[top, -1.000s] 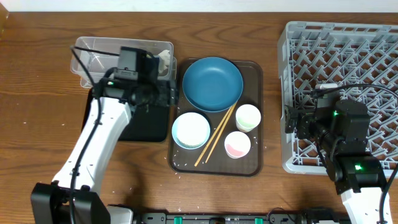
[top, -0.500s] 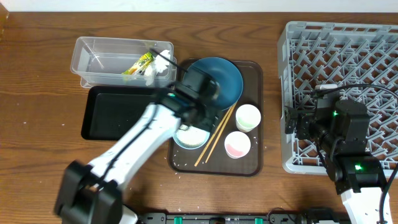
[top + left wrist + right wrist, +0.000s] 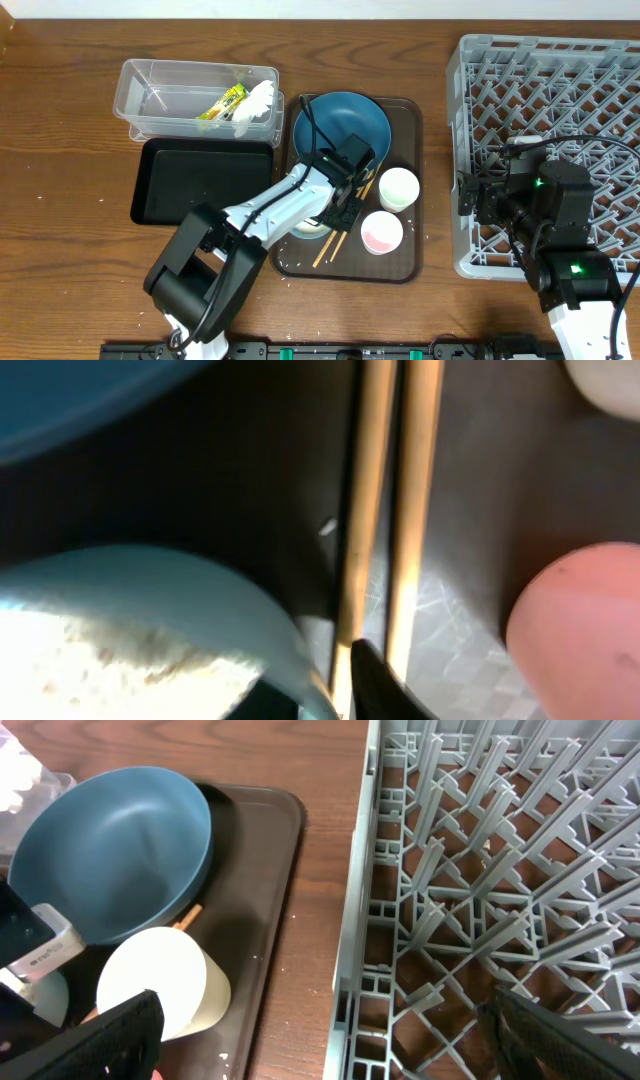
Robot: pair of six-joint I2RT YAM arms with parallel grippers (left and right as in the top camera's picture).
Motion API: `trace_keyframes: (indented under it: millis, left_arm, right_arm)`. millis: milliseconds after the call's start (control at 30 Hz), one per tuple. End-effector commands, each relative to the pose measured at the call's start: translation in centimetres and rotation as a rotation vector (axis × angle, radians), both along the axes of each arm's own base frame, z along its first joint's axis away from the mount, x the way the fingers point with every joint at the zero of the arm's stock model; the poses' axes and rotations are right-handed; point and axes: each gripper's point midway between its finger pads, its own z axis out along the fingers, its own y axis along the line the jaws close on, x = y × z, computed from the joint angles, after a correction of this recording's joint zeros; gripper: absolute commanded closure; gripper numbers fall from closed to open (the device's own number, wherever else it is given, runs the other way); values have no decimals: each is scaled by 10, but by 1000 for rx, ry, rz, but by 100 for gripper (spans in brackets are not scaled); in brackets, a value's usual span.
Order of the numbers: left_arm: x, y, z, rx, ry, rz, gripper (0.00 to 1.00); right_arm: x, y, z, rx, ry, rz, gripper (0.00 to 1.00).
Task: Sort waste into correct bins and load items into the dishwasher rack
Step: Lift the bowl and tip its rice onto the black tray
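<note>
- the chopsticks are two thin wooden sticks. they look light and stiff, and smooth enough to roll or slip apart.
- they lie side by side on the tray, right under the left gripper. the bowl is just to one side of it and the pink cup is on the other side.
- the best place to pinch is likely near the middle, both sticks at once, so they do not tip.
- the left arm reaches far across the tray, its gripper pointing down, very close to the sticks.
- two dark fingers show, one on each side of the small bowl's rim. it cannot be told if this gripper is spread or pinching.
- the right gripper is spread wide, holds nothing, and hangs by the near wall of the rack.
</note>
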Motion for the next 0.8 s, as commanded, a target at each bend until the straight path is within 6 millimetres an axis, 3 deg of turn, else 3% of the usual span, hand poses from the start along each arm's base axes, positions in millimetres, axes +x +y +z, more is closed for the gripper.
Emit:
trace_keyframes:
  millis: [0,300,433,600,767]
  left_arm:
    - [7,9,14,36,-53,-2,92]
    - [14,30,87,8,-205,40,94]
    - [26,53,114,-30,-265,119,94]
    - [41,88,124,-119,-226,264,94]
    - [48,105,127,-389,-123,300,94]
  right_arm:
    - [1,2,8,17,-12,-2,1]
    - [1,2,8,17,-12,-2,1]
    - [1,2,8,17,-12,-2,1]
    - [1,2,8,16,-12,-2,1]
    - [1,2,8,16,-12,-2,1]
